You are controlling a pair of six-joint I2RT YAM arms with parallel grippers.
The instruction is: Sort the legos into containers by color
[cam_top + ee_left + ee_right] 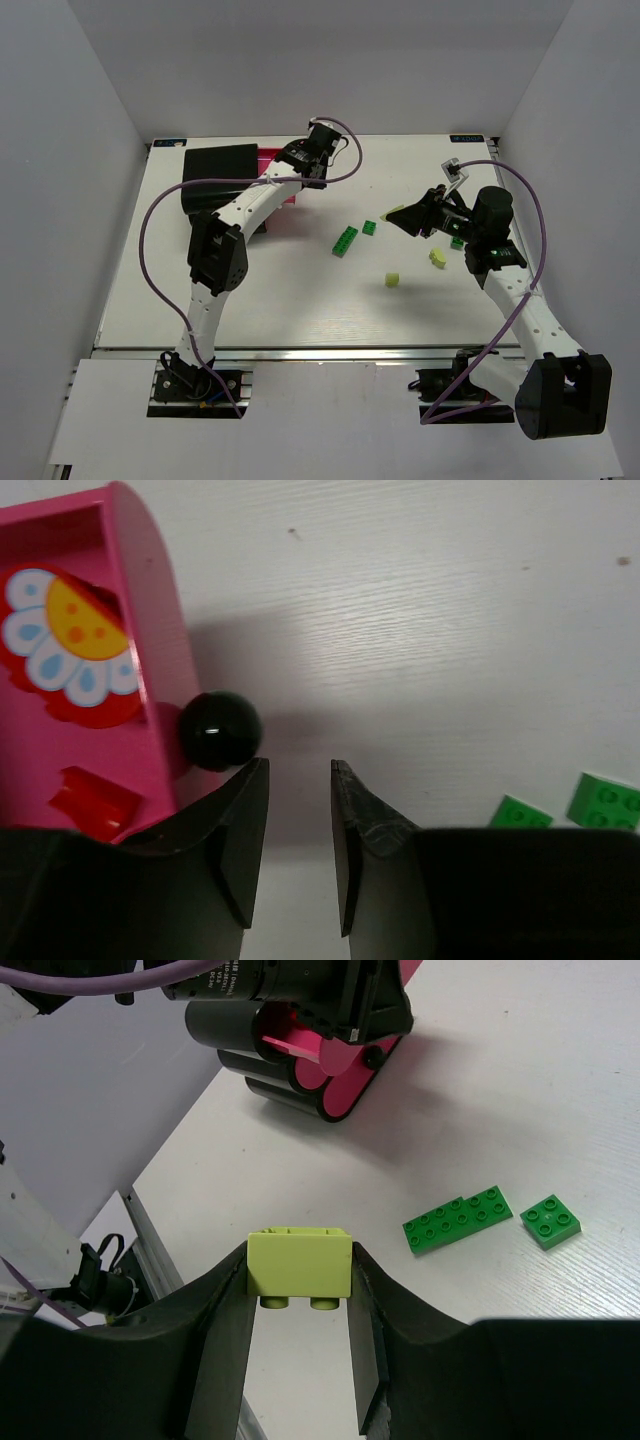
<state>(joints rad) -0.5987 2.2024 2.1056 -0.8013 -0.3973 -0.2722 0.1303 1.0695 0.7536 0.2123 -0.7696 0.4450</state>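
Observation:
A pink drawer (pixel 130 600) stands pulled out, and a red piece with a flower on it and a red lego (pixel 95 798) lie inside it. Its round black knob (pixel 220 730) sits just beside my left gripper (pixel 298 770), which is open with only bare table between the fingers. My right gripper (pixel 300 1260) is shut on a pale yellow lego (pixel 300 1263), held above the table right of centre (pixel 397 214). A long green lego (pixel 458 1222) and a small green one (pixel 551 1221) lie on the table beyond it. From above, the left gripper (pixel 297 172) hovers at the drawer (pixel 286 199).
The black cabinet (pixel 220 175) stands at the back left. Two pale yellow legos (pixel 392 280) (pixel 438 258) and a green one (pixel 457 243) lie near the right arm. White walls enclose the table on three sides.

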